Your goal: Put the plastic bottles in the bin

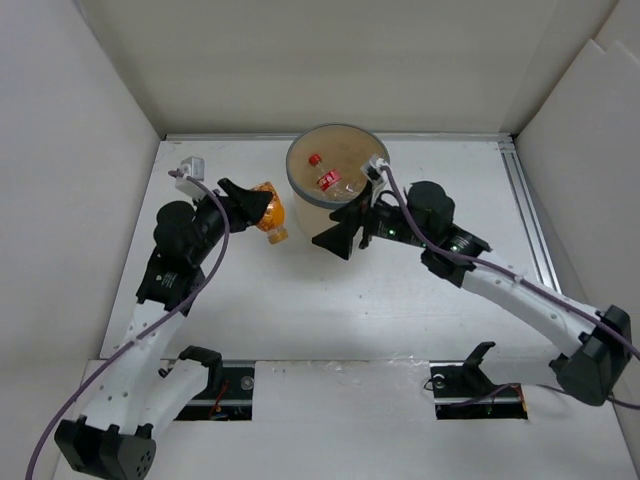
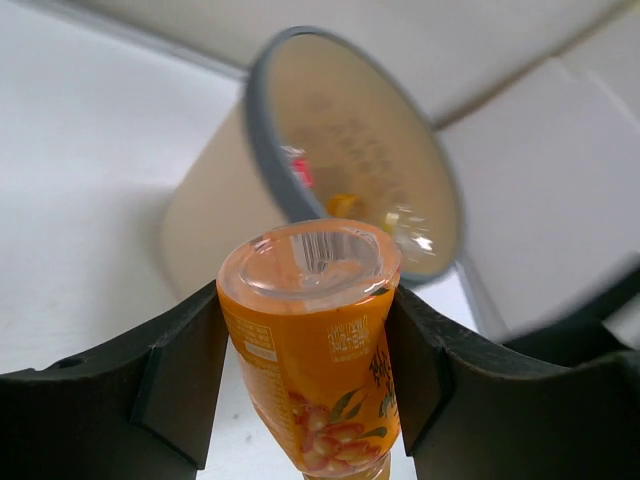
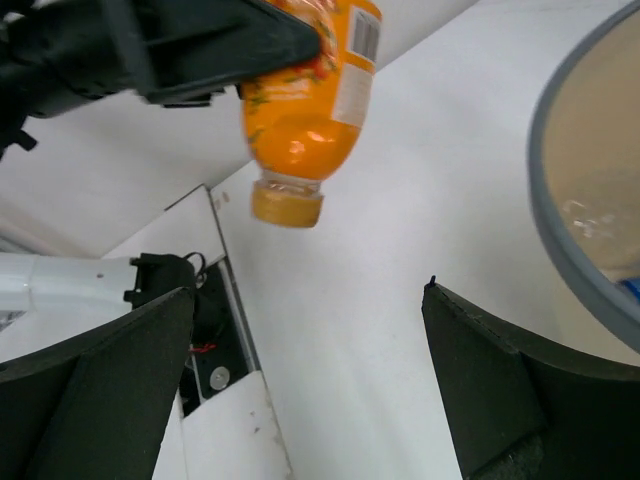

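Note:
My left gripper (image 1: pixel 262 208) is shut on the short orange bottle (image 1: pixel 270 214) and holds it above the table, cap toward the near edge, just left of the bin (image 1: pixel 338 166). In the left wrist view the bottle (image 2: pixel 315 350) sits between my fingers with the bin's grey rim (image 2: pixel 262 150) right behind it. The round tan bin holds a clear bottle with a red cap (image 1: pixel 328 180). My right gripper (image 1: pixel 341 232) is open and empty, high beside the bin's near side. The right wrist view shows the orange bottle (image 3: pixel 305 110) held cap toward the near edge and the bin's rim (image 3: pixel 560 240) at right.
White walls enclose the table on three sides. A metal rail (image 1: pixel 530 215) runs along the right edge. The arm bases and black mounts (image 1: pixel 215 385) sit at the near edge.

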`<action>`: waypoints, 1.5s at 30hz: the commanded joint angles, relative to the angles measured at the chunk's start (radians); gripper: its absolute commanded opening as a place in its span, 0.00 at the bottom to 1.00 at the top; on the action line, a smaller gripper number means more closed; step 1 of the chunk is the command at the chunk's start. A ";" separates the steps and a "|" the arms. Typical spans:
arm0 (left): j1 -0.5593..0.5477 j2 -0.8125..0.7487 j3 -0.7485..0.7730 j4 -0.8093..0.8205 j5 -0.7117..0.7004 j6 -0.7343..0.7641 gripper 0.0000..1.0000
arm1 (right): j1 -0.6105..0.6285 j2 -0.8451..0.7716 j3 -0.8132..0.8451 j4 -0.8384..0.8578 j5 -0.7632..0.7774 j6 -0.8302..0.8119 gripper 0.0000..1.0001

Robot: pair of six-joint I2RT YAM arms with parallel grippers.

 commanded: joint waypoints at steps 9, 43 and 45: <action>-0.001 -0.156 0.046 0.221 0.341 -0.027 0.00 | 0.105 0.306 0.201 0.413 -0.201 0.214 0.99; -0.001 -0.044 0.248 0.114 -0.130 -0.045 1.00 | -0.084 0.323 0.274 0.305 -0.113 0.231 0.00; -0.001 -0.021 0.258 0.053 -0.167 -0.045 1.00 | -0.127 0.332 0.318 0.234 -0.083 0.184 0.00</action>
